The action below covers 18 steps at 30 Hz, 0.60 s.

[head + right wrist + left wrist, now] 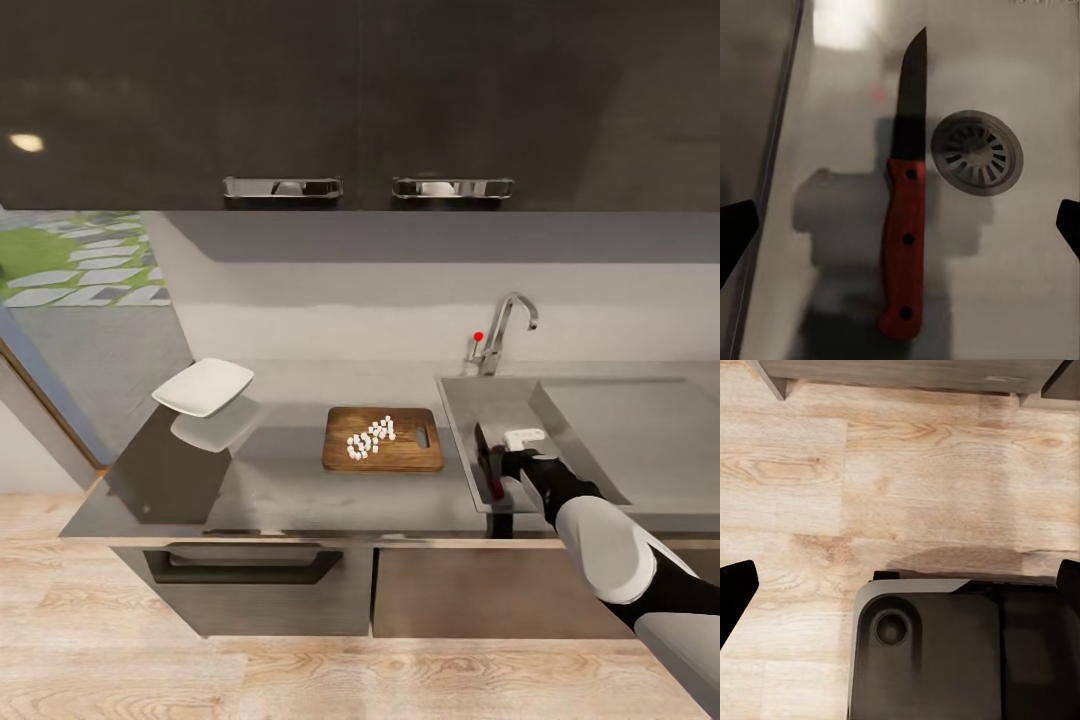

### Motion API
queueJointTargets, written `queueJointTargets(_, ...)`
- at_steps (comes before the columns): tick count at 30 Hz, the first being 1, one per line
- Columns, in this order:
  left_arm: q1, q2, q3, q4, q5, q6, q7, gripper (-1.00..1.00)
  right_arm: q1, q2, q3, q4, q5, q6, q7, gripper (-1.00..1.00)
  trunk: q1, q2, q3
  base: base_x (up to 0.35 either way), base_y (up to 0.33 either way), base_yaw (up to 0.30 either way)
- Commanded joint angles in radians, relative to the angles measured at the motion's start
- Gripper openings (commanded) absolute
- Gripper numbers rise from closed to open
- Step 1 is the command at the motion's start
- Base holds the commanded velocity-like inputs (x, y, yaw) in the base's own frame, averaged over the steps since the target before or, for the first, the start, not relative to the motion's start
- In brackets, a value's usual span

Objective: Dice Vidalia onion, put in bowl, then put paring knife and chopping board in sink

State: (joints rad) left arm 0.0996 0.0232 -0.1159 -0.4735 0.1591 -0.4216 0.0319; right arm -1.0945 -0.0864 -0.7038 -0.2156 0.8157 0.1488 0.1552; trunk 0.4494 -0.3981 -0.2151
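The paring knife [905, 247], with its red handle and dark blade, lies flat on the floor of the sink [460, 400] beside the round drain [977, 152]. My right gripper [902, 229] hangs open above it, fingers spread wide and touching nothing. In the head view the right gripper [506, 462] is over the basin's near left part, with the knife [492, 478] under it. White diced onion [370, 438] lies in a small heap on the brown chopping board [400, 458], left of the sink. The white bowl [205, 386] stands at the counter's far left. My left gripper [900, 589] is open over the floor.
A chrome faucet [505, 330] with a red knob rises behind the basin, and the sunken drainboard [640, 430] lies to its right. Dark upper cabinets [360, 100] hang overhead. Below the left gripper are the wood floor [907, 472] and the robot's dark base [945, 660].
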Motion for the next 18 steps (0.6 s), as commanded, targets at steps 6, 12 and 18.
queueJointTargets(6,0.000,0.000,-0.008,0.000,0.011,-0.001,0.003,1.00,-0.001,0.000,-0.009,-0.115,-0.031,0.003,0.131,1.00,0.001,-0.002,-0.002,0.000,0.000,0.000)
queueJointTargets(12,0.000,0.000,-0.007,0.007,0.011,0.000,0.003,1.00,0.000,0.005,-0.010,-0.249,-0.031,0.005,0.296,1.00,0.001,-0.002,-0.002,0.000,0.000,0.000)
queueJointTargets(18,0.000,0.000,-0.007,0.010,0.011,0.000,0.003,1.00,0.098,0.082,-0.009,-0.543,-0.031,0.011,0.348,1.00,0.001,-0.002,-0.002,0.000,0.000,0.000)
